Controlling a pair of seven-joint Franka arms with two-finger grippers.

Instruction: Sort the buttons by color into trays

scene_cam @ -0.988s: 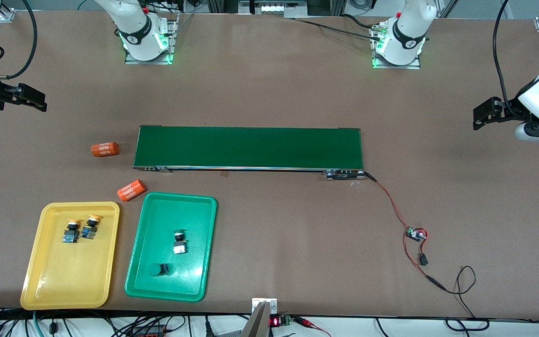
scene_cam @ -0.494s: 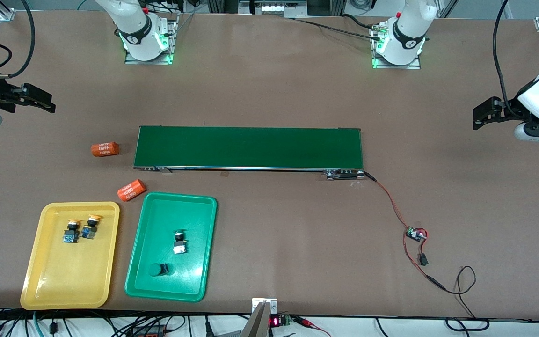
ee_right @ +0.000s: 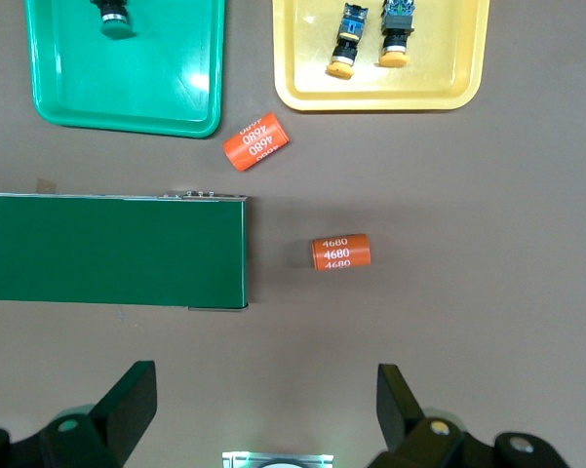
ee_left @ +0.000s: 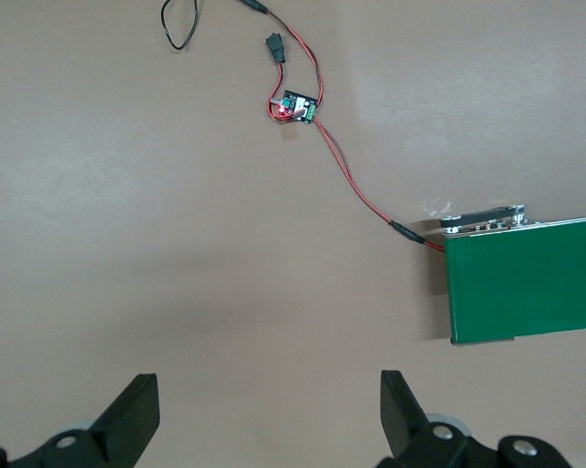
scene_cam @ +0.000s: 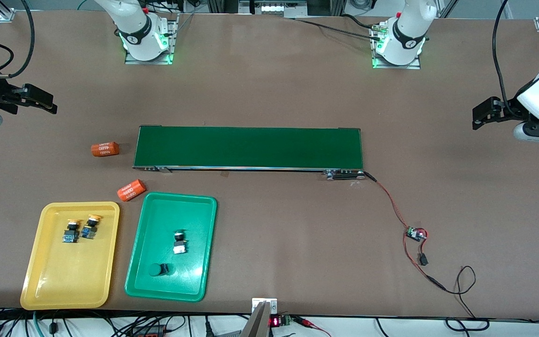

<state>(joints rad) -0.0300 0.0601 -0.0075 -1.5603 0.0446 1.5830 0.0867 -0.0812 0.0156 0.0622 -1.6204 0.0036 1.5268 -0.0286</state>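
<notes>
Looks done to us. Right end effector [scene_cam: 40, 100] crept bit toward middle over last second, left end effector [scene_cam: 482, 114] basically parked at its end of surface [scene_cam: 269, 84]. Both wide open, empty. Yellow buttons [scene_cam: 79, 228] in yellow tray [scene_cam: 40, 290], green buttons [scene_cam: 171, 252] in green tray [scene_cam: 199, 281], well apart from both end effectors, nearer camera.

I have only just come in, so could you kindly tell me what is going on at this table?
Nothing is being handled right now. Both yellow-capped buttons lie in the yellow tray, and both green-capped buttons lie in the green tray. The left hand and the right hand wait open and empty over bare table at their own ends. Two orange cylinders lie outside the trays.
</notes>
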